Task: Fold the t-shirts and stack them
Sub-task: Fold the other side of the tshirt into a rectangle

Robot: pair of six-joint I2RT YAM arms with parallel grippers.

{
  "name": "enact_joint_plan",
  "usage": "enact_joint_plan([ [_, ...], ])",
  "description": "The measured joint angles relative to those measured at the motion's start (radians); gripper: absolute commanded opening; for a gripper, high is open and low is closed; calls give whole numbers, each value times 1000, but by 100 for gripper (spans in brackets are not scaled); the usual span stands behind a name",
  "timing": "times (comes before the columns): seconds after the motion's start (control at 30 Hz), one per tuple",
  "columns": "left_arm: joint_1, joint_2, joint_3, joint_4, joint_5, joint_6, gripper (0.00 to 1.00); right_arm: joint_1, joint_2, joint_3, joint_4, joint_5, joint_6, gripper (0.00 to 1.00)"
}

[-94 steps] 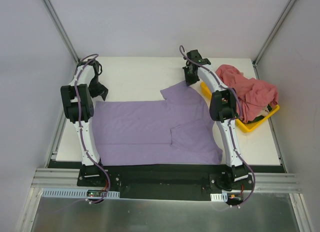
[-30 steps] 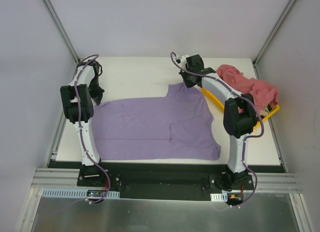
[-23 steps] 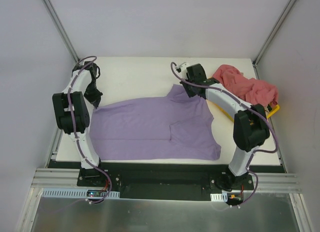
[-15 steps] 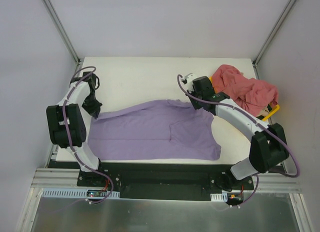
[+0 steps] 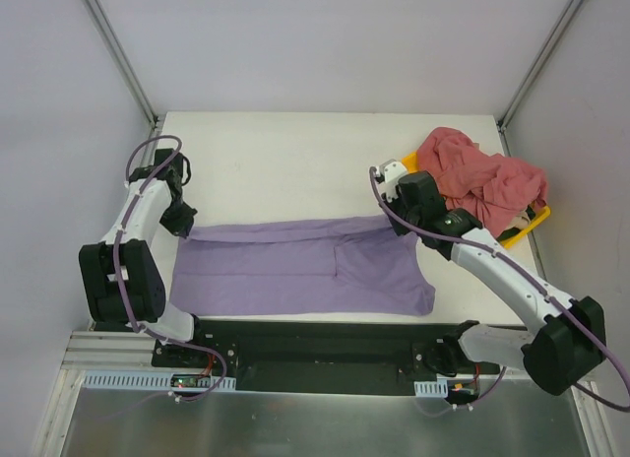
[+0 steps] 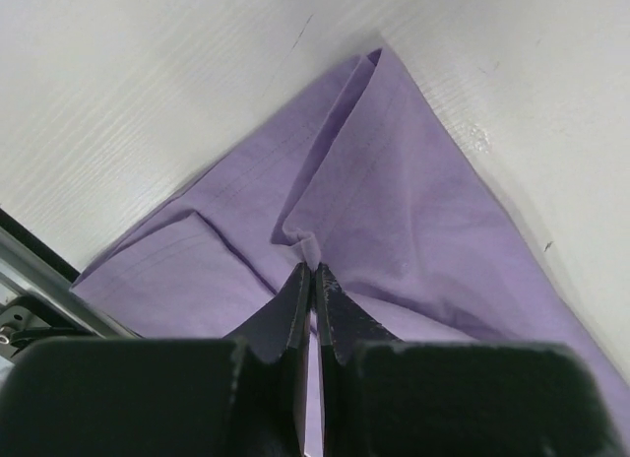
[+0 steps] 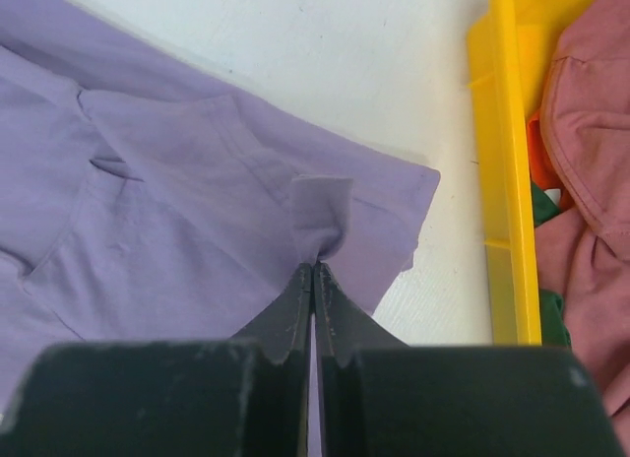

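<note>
Top: the purple shirt (image 5: 295, 270) lies folded lengthwise on the near side of the bench (image 5: 285, 162). The pink shirts (image 5: 482, 181) are heaped in the tray (image 5: 530, 224).
Left wrist: the left tool (image 6: 313, 280) pinches the purple shirt's folded edge.
Right wrist: the right tool (image 7: 313, 275) pinches a tuck of it near the tray.

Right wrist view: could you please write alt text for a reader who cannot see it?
The right gripper has its jaws shut on a small fold of the lavender t-shirt, which lies on the white table. At the picture's right edge stands a yellow tray with a pink-red t-shirt bunched inside it.
</note>
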State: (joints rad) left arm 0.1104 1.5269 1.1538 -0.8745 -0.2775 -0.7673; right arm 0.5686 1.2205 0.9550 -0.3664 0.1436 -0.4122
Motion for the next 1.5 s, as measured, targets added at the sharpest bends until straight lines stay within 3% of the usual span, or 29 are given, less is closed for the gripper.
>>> enact_joint_plan([
  [0.4,0,-79,-64,0,-49,-35,0,4,-180,-80,-91,23,20,0],
  [0.67,0,-144,-124,-17,-103,-87,0,5,-212,-128,-112,35,62,0],
  [1.23,0,-126,-233,3,-110,-123,0,5,-271,-272,-112,24,153,2],
  [1.4,0,-125,-267,9,-125,-142,16,5,-284,-313,-110,-3,211,4],
  [1.5,0,-119,-286,12,-146,-153,33,5,-283,-323,-115,-2,269,11],
])
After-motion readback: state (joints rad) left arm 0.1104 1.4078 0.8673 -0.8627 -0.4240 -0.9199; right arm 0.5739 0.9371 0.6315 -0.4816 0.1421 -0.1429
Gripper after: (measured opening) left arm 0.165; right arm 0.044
